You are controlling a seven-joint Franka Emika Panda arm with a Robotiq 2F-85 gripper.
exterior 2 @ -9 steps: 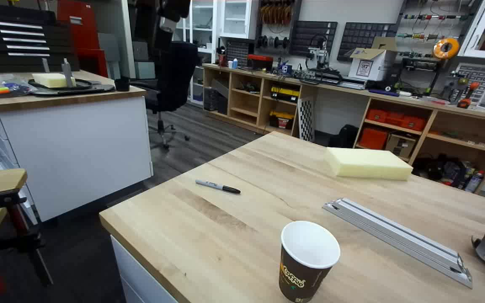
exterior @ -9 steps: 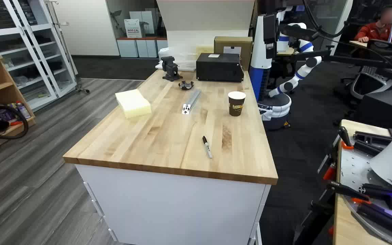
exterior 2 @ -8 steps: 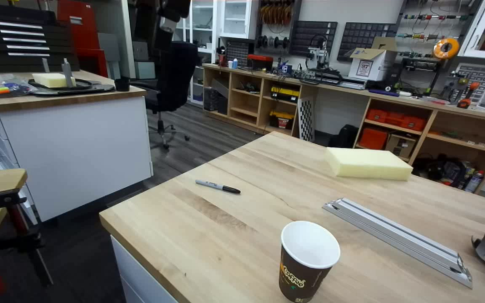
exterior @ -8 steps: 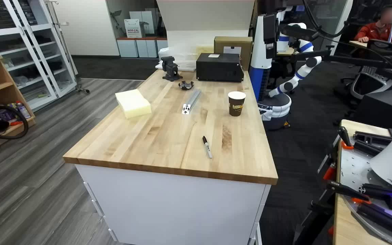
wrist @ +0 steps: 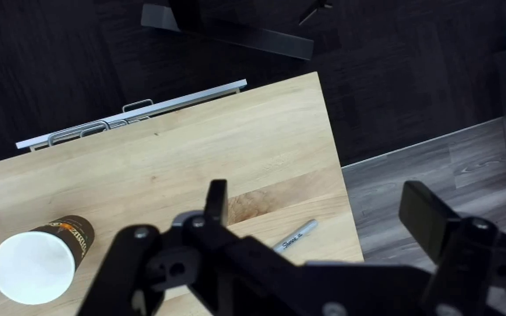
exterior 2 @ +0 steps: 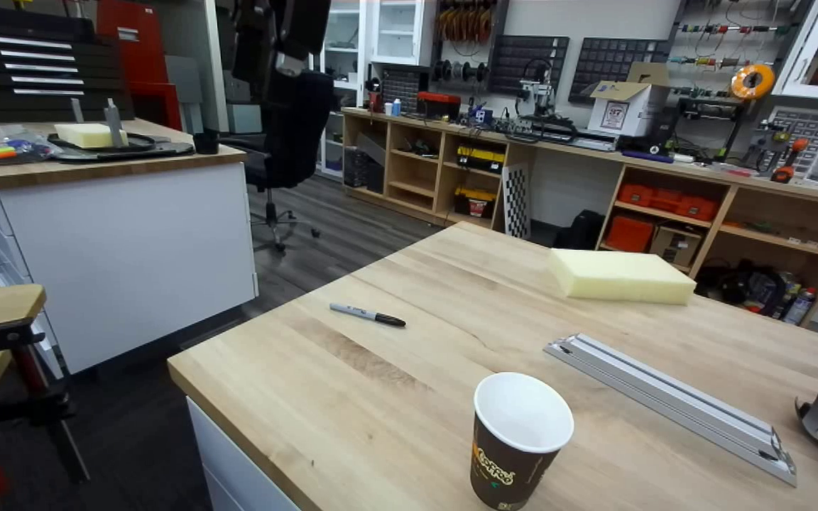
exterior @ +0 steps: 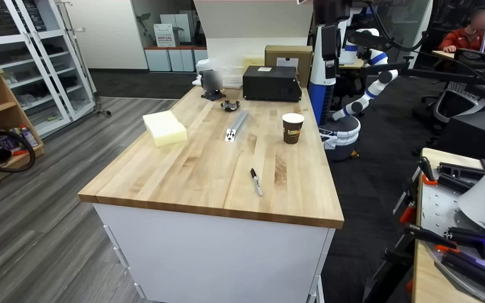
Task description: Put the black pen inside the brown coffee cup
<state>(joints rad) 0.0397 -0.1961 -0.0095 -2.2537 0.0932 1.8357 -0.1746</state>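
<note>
Brown coffee cup point(exterior 2: 520, 443): upright on the table point(exterior 2: 281, 397)
Black pen point(exterior 2: 368, 315): lying flat, well apart from the cup
Hand point(wrist: 319, 204): spread wide in the wrist view

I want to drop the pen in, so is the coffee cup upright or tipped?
Upright: in both exterior views, the coffee cup stands on the table with its opening upward.
</note>
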